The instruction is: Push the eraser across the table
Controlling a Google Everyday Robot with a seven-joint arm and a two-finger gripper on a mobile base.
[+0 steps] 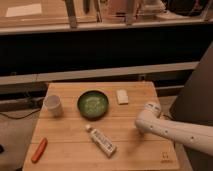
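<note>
- Hovering above the table [65,137], to the right of the green bowl [93,104] and toward the near side from it: the gripper [146,119], a rounded white end on a thick white arm. Not possible to tell whether released or clenched.
- Lying just right of the green bowl, slightly to the far side from it and apart from the gripper: the eraser [122,96], small, flat, cream-white, rectangular and plain. Probably light and easy to slide.
- Possible failure: touching the eraser off its middle and only turning it, or pressing on top and pinning it instead of pushing.
- Possible failure: pushing toward the green bowl and jamming the eraser against the round wall, or pushing away from the bowl and dropping it over the table edge.
- Possible failure: sweeping the tube [101,141] with the arm. White, printed, capped, lying slanted on the near side of the bowl, likely to roll.
- Left of the bowl: a white cup [53,105], cylindrical and upright.
- Well to the near-left of the bowl: a slim orange object [39,150], kind not sure.
- Under everything: light wooden planks of pale bamboo colour, smooth-looking.
</note>
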